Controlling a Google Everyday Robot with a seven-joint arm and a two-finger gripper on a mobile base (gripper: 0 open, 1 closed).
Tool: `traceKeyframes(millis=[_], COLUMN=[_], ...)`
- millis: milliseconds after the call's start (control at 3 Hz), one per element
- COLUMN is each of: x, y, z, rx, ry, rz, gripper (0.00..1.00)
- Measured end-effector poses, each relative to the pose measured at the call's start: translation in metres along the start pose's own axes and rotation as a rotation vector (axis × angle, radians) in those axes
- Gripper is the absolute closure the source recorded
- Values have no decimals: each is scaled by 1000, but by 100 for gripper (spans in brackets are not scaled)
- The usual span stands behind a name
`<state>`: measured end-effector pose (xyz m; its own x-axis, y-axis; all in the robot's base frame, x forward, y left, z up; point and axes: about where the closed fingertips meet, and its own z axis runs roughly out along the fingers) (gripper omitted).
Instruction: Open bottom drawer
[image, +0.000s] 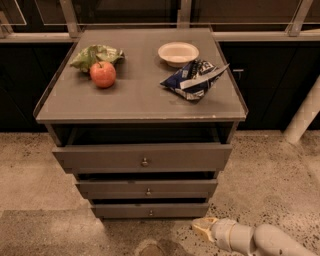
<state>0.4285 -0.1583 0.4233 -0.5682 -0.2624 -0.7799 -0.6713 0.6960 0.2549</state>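
Note:
The bottom drawer (150, 210) is the lowest and slimmest grey-brown front of the cabinet, with a tiny round metal knob (151, 213) at its centre. Its front sits nearly flush under the middle drawer. My gripper (204, 228) is low over the floor at the bottom right, just below and to the right of the drawer's right end. It points left and is apart from the knob. The white arm (260, 240) runs off the lower right edge.
The top drawer (142, 157) and the middle drawer (147, 189) stick out slightly. On the cabinet top lie a red apple (103, 74), a green bag (95, 54), a white bowl (178, 52) and a blue snack bag (192, 80). A white post (305, 115) stands at right.

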Motion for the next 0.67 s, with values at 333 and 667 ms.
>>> traceKeyframes(millis=[333, 667], x=[15, 50], y=[-2, -23], z=[25, 77], rx=[94, 201], ry=[-80, -148], rz=[-55, -77], gripper=[100, 100])
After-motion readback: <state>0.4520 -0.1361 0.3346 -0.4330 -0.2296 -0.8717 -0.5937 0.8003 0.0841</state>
